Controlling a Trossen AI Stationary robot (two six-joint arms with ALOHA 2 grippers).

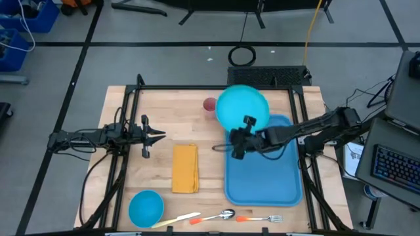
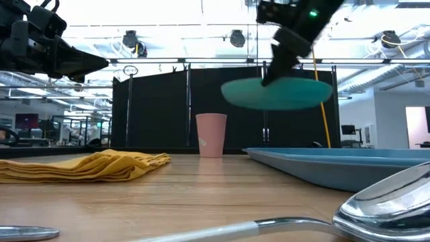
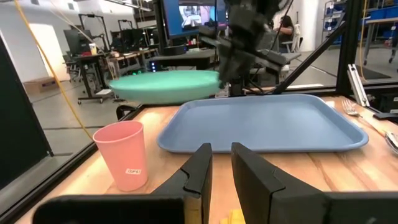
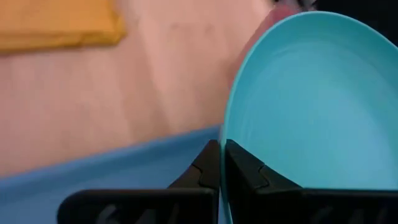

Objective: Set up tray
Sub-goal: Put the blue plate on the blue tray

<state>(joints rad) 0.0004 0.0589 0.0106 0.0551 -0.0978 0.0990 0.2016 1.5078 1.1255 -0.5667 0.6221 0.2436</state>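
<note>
This is a robotics lab or workshop. A wooden table (image 1: pixel 164 118) stands inside a black metal frame (image 1: pixel 131 92), with 2 arms mounted on it. Beyond the right gripper (image 3: pixel 233 84), the room shows desks with monitors (image 3: pixel 198 15), black partition panels (image 2: pixel 158 111), ceiling lights, cables on a taped grey floor (image 1: pixel 164 59), and a keyboard (image 1: pixel 394 167).

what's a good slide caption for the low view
Right gripper holds a round turquoise plate in the air above the large blue plastic tray, beside a pink cup.
</note>
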